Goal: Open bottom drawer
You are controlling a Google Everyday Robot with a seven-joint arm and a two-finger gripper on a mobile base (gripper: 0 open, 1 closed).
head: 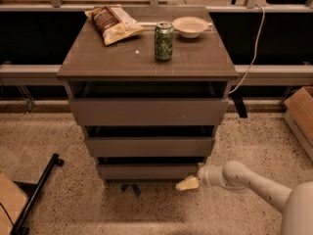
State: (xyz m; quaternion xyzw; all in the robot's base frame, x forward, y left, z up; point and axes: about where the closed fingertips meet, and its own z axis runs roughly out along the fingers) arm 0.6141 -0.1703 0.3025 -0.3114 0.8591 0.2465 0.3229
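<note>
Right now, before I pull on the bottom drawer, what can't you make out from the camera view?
Contact: the tool sits by the lower right corner of the bottom drawer; the camera view does not show whether it touches the front.
Inside of that drawer: hidden in the camera view by the middle drawer above it and by shadow.
Cardboard box: cut off by the right edge.

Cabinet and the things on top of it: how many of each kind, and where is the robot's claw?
Drawers: 3 (top drawer, middle drawer, bottom drawer)
Chip bag: 1
Green can: 1
Bowl: 1
Claw: 1, low by the bottom drawer's right lower corner
Total: 7
</note>
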